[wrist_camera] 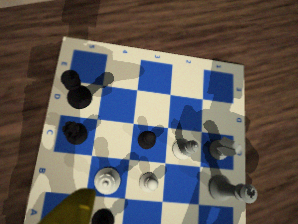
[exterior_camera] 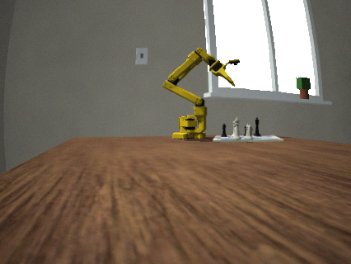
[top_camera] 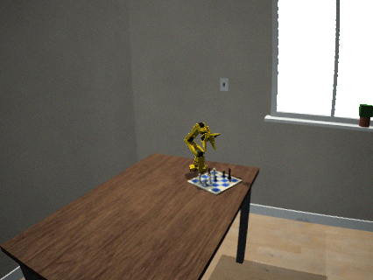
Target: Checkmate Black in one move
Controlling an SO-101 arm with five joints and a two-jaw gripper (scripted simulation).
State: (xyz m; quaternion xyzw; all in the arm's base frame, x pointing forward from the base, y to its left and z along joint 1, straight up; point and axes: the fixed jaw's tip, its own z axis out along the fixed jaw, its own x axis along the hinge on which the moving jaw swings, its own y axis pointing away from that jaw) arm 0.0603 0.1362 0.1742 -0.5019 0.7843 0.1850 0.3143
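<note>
A small blue-and-white chessboard (top_camera: 220, 191) (exterior_camera: 269, 139) (wrist_camera: 155, 106) lies on the table in front of the arm's base. In the wrist view, black pieces stand in the left column (wrist_camera: 79, 96) (wrist_camera: 75, 132), near the middle (wrist_camera: 147, 140) and at the bottom edge (wrist_camera: 103, 217). White pieces stand at lower middle (wrist_camera: 107, 180) (wrist_camera: 148, 181) and on the right (wrist_camera: 184, 148) (wrist_camera: 222, 148) (wrist_camera: 230, 190). My gripper (top_camera: 215, 142) (exterior_camera: 235, 73) hangs high above the board, partly open, with nothing between its fingers. One yellow jaw (wrist_camera: 75, 207) shows at the wrist view's bottom left.
The board sits near the far right corner of the wooden table (top_camera: 131, 210) (exterior_camera: 165, 198), close to the table's edge. A potted plant (top_camera: 365, 115) (exterior_camera: 304, 87) stands on the window sill behind.
</note>
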